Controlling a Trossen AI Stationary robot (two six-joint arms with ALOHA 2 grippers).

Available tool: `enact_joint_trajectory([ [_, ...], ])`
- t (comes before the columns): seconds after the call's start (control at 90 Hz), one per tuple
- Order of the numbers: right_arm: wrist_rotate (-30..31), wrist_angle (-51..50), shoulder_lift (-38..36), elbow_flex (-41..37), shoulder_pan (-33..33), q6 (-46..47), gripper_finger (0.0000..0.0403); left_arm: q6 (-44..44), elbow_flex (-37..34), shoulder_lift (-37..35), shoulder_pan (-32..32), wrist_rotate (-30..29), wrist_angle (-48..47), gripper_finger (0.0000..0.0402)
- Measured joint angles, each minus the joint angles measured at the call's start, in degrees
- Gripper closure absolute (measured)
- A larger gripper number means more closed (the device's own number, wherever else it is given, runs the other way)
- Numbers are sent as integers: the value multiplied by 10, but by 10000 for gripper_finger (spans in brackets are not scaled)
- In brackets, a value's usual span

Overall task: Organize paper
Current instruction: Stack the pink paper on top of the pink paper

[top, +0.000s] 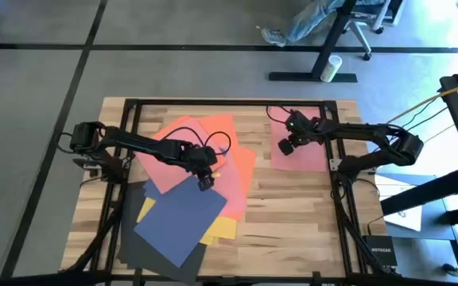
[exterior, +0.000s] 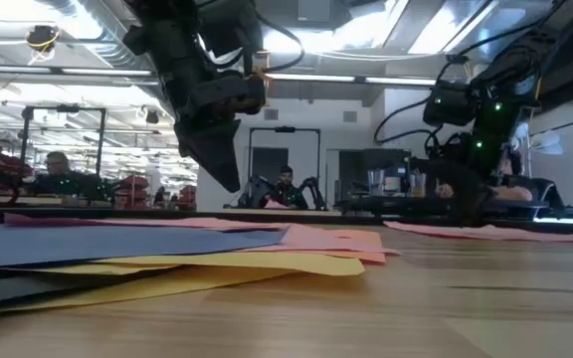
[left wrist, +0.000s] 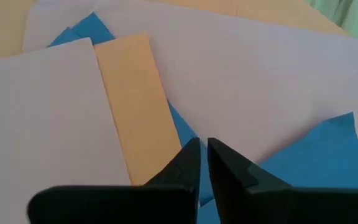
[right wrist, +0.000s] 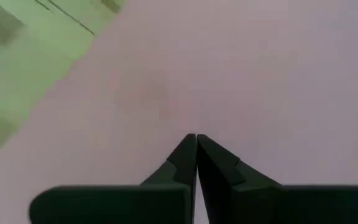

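A loose pile of paper lies on the left half of the wooden table: a pink sheet (top: 177, 155), an orange sheet (top: 233, 171), a navy blue sheet (top: 181, 218) on top near the front, a yellow sheet (top: 221, 229) and a dark grey sheet (top: 133, 246) beneath. Another pink sheet (top: 304, 155) lies flat and alone at the far right. My left gripper (top: 205, 181) is shut and hovers above the pile's middle; in the low view its tip (exterior: 229, 181) is clear of the sheets. My right gripper (top: 286, 147) is shut and points down over the lone pink sheet's left part (right wrist: 166, 81). My right gripper points down at the lone pink sheet (right wrist: 196, 124) with shut fingers, from above. I cannot tell whether the fingertips touch the sheet or stand just over it.
A black frame (top: 229, 102) runs around the table top. Bare wood (top: 293, 230) shows at the near right. Beyond the far edge stand a desk leg with a white cup (top: 334, 65) and a chair. A black box (top: 386, 253) sits off the table's right front.
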Motion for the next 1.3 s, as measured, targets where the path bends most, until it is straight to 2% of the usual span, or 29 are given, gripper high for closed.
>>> enact_joint_trajectory([
  [0.122, 0, 0, -30, 17, 46, -37, 403, 6, 0, 0, 0, 3, 0, 354],
  [0.2, -1, 6, -44, 28, 81, -50, 403, 41, 0, 0, 1, 20, -2, 349],
  [0.367, 1, 34, -51, 43, 168, -65, 403, 51, 0, 0, -5, 19, -58, 376],
  [0.467, 17, 72, -51, 45, 219, -69, 403, 47, 0, 0, -21, -7, -96, 396],
  [0.567, 36, 119, -51, 45, 263, -80, 403, 50, 5, 0, -46, -47, -123, 398],
  [0.644, 29, 161, -51, 45, 288, -80, 403, 51, 15, -1, -64, -73, -131, 400],
  [0.756, -13, 229, -51, 45, 312, -79, 402, 48, 36, -2, -89, -92, -176, 401],
  [0.856, -20, 265, -51, 46, 328, -77, 398, 23, 53, -2, -112, -105, -257, 401],
  [1.033, 19, 270, -47, 46, 336, -77, 393, -65, 59, -2, -151, -104, -403, 401],
  [1.144, 20, 270, -47, 46, 334, -78, 393, -130, 54, -2, -163, -90, -432, 399],
  [1.3, 20, 270, -47, 46, 334, -78, 393, -164, 33, -2, -180, -60, -423, 372],
])
